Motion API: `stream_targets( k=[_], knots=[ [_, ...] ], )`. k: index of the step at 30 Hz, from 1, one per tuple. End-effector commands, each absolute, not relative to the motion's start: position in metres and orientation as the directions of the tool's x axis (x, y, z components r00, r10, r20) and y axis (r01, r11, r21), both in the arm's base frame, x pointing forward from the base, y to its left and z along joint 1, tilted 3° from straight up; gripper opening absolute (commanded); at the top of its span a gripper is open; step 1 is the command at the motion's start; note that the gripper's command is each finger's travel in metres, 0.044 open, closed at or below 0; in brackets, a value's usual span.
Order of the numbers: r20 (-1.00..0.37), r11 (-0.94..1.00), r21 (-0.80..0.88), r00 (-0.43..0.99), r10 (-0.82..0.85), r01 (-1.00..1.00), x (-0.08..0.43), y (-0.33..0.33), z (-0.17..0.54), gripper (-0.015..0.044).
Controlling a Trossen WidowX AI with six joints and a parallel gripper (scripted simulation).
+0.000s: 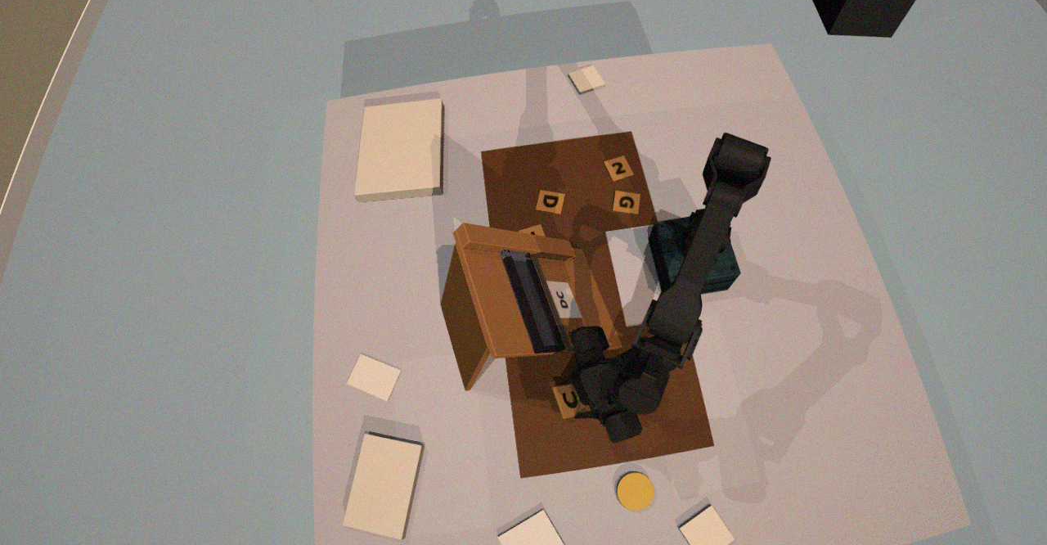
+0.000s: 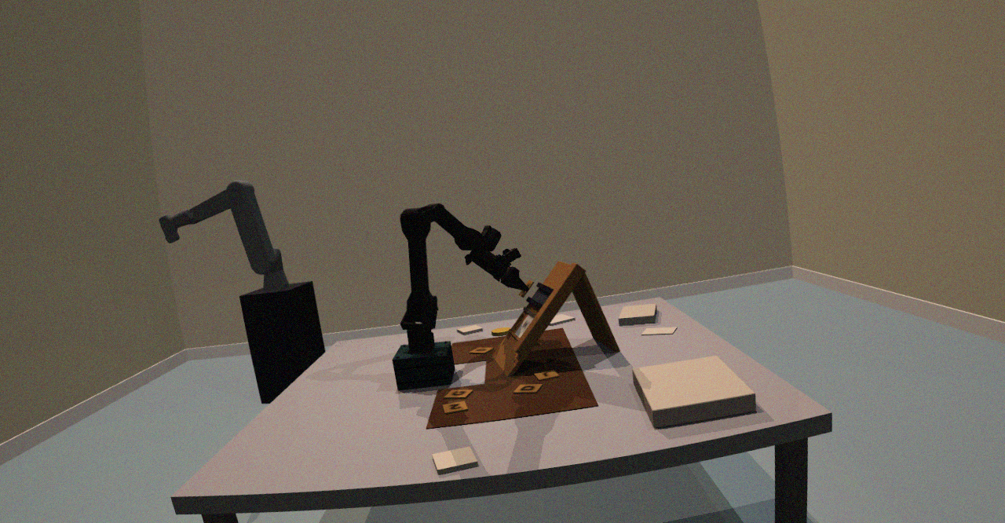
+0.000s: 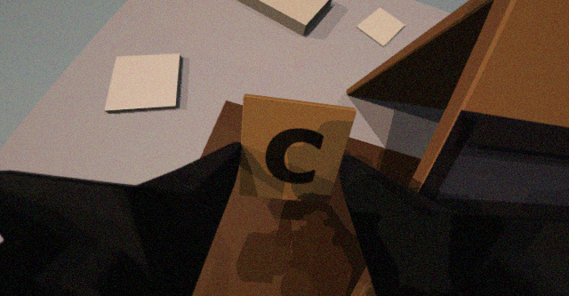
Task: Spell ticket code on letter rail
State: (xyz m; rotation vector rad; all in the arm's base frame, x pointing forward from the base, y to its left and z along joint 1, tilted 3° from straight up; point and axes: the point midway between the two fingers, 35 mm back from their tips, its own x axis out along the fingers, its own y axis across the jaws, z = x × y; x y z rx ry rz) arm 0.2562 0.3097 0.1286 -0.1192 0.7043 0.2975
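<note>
One C tile (image 1: 566,399) (image 3: 295,154), one tool (image 1: 574,398) (image 2: 525,287) (image 3: 292,156) gripping it

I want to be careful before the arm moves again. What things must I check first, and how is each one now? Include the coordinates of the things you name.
1. Claw (image 1: 569,398) (image 2: 525,287) (image 3: 292,156) grips the C tile (image 1: 567,399) (image 2: 525,292) (image 3: 293,154): ok, held at both sides.
2. Ticket (image 1: 562,299) (image 2: 522,327) can be read: ok, it shows DC.
3. Rail (image 1: 532,299) (image 2: 539,296) (image 3: 507,172) has no tile blocking it: ok, none seen.
4. C tile is inside the rail: not ok, it is outside, past one end.
5. Tile edges match the rail's grooves: cannot tell.
6. D tile (image 1: 550,201) (image 2: 528,388) is on the counter: ok, lying on the brown mat (image 1: 527,168) (image 2: 562,396) (image 3: 222,132).
</note>
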Motion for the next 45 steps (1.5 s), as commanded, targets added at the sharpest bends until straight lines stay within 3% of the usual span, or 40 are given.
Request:
stream_targets(
  k=[1, 45],
  knots=[
    [-0.650, 0.950, -0.004, 0.723, 0.234, -0.311, 0.258, 0.311, 0.129, 0.0000],
    [-0.650, 0.950, -0.006, 0.723, 0.233, -0.311, 0.263, 0.290, 0.129, 0.0000]
  ],
)
